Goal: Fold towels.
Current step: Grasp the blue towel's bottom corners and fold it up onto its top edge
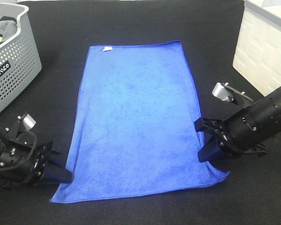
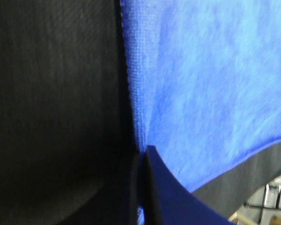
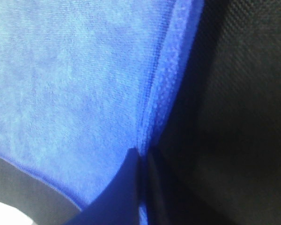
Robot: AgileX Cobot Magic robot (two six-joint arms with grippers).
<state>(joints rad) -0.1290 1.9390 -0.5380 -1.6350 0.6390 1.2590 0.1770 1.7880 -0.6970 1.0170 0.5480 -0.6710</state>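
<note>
A blue towel (image 1: 138,117) lies spread flat on the black table, long side running away from me, with a small white label (image 1: 107,48) at its far edge. My left gripper (image 1: 62,174) is at the towel's left edge near the front corner. In the left wrist view it (image 2: 143,157) is shut on the towel's hem (image 2: 131,93). My right gripper (image 1: 207,149) is at the towel's right edge near the front. In the right wrist view it (image 3: 141,157) is shut on that hem (image 3: 166,70). The towel edge puckers slightly at both pinches.
A grey perforated basket (image 1: 14,61) with cloth inside stands at the far left. A white box (image 1: 264,51) stands at the far right. Black table cloth (image 1: 145,23) surrounds the towel.
</note>
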